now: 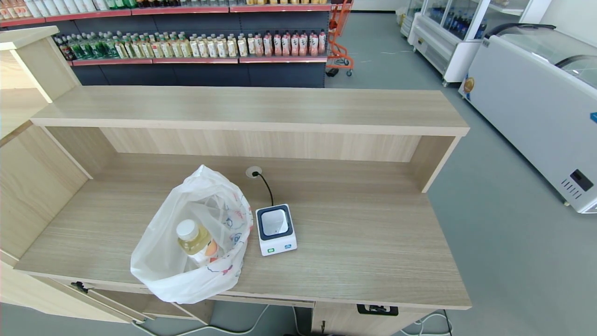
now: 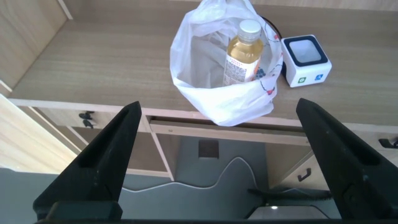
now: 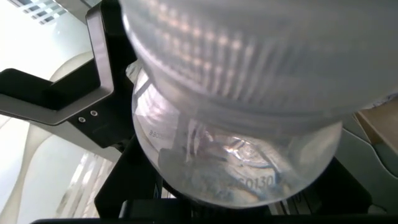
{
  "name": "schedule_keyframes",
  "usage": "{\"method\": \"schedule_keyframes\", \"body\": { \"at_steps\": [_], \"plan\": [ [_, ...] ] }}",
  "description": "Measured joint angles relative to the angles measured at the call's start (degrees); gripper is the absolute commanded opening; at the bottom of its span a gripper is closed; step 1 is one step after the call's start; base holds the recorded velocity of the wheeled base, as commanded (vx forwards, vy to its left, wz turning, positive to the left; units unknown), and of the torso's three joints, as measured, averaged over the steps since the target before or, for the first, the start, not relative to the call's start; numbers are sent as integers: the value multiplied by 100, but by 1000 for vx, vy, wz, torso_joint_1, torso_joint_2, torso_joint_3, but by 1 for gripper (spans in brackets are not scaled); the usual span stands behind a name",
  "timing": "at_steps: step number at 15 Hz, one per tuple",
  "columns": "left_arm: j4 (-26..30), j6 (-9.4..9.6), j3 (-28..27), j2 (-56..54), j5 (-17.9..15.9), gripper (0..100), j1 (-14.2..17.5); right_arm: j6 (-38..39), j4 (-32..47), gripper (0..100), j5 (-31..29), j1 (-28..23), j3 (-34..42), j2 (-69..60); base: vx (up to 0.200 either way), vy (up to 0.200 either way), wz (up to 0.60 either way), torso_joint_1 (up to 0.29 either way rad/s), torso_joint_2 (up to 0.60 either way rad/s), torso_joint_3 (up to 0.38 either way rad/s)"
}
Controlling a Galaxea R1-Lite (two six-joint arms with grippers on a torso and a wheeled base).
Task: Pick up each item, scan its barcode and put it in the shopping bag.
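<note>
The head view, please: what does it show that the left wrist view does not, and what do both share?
Head view adds: the drink shelves and the chest freezer. Left wrist view adds: the left gripper, open, held off the counter's near edge. Shared: the shopping bag holding a bottle, with the scanner beside it on the counter.

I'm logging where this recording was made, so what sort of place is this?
Most likely a supermarket or convenience store, at the checkout: shelves of bottled drinks at the back, a chest freezer to the right, and a barcode scanner beside a shopping bag on the wooden counter.
</note>
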Motion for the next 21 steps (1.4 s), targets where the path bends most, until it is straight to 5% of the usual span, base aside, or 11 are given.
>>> {"method": "schedule_keyframes", "body": {
  "at_steps": [21],
  "plan": [
    [0, 0, 0, 0, 0, 100, 0, -45, -10, 0, -6, -357, 260, -254, 0, 0, 0, 0, 0, 0]
  ]
}}
